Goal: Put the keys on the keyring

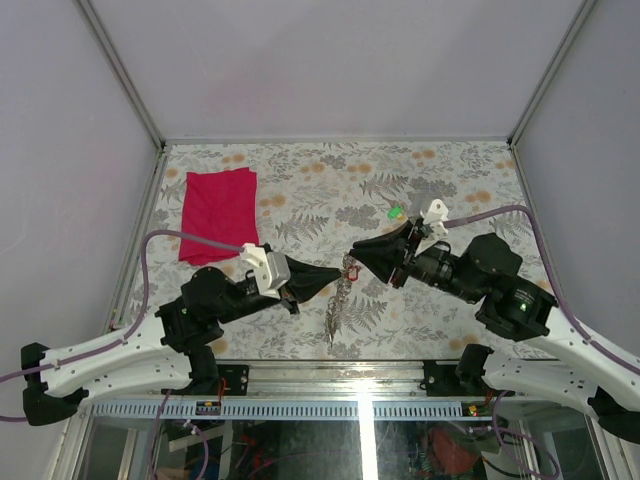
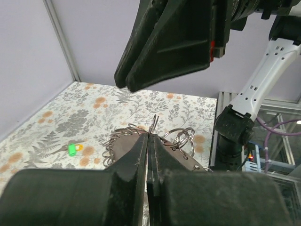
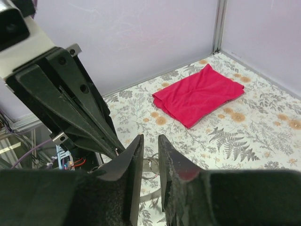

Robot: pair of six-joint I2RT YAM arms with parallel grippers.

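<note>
Top view. Shows the left tool (image 1: 335, 272) and right tool (image 1: 356, 252) almost tip to tip above mid-bench (image 1: 300, 180). Shows the keyring (image 1: 340, 298) dangling from that meeting point, apparently clear of the surface; lifted, probably, so that a second tool can reach a loop from the side. Leaves one green key (image 1: 397, 211) lying loose on the bench behind the right tool, not yet on the ring. Places a red cloth (image 1: 218, 213) far left, well apart from the work. Cannot settle whether the red speck (image 1: 352, 268) between the tips is a key or a marking.

Left wrist. Looks along fingers pressed together, clamped on a thin wire loop of the keyring, with more loops bunched just below. Acts as the steadying hand, by the look of it. Puts the right tool overhead, very near.

Right wrist. Finds the fingers slightly apart, with nothing seen between them, aimed at the left tool's tip with loops just beneath. Suggests lining up to pinch or spread a loop. Risks a snag with so little room.
</note>
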